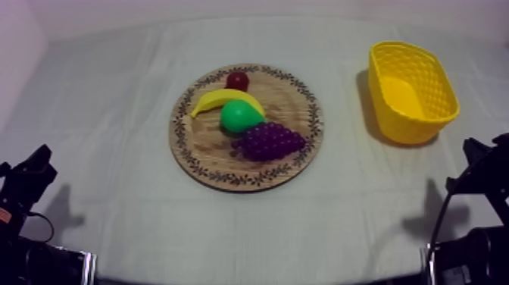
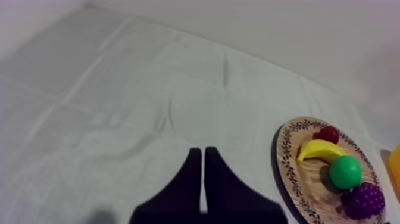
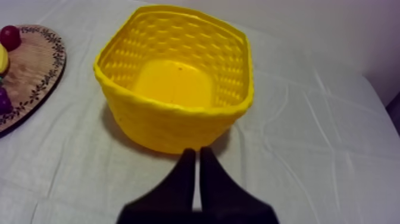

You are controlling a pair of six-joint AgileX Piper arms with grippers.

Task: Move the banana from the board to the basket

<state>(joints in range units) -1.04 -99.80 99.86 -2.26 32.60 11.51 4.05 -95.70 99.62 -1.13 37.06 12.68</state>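
A yellow banana point(image 1: 225, 99) lies on the round wooden board point(image 1: 204, 148) at the table's middle, just behind a green pear point(image 1: 240, 117). The banana point(image 2: 320, 149) shows again on the board point(image 2: 290, 156) in the left wrist view. The yellow basket point(image 1: 411, 91) stands at the right, with nothing inside it point(image 3: 174, 83). My left gripper point(image 2: 202, 156) is shut on nothing over bare cloth, well left of the board. My right gripper point(image 3: 197, 156) is shut on nothing too, just in front of the basket's near wall. Both arms point(image 1: 26, 182) point(image 1: 485, 170) rest low at the table's near corners.
A bunch of purple grapes point(image 1: 269, 141) and a small red fruit point(image 1: 237, 80) share the board with the banana and pear. Grey-white cloth point(image 1: 98, 114) covers the table, with open room between board and basket.
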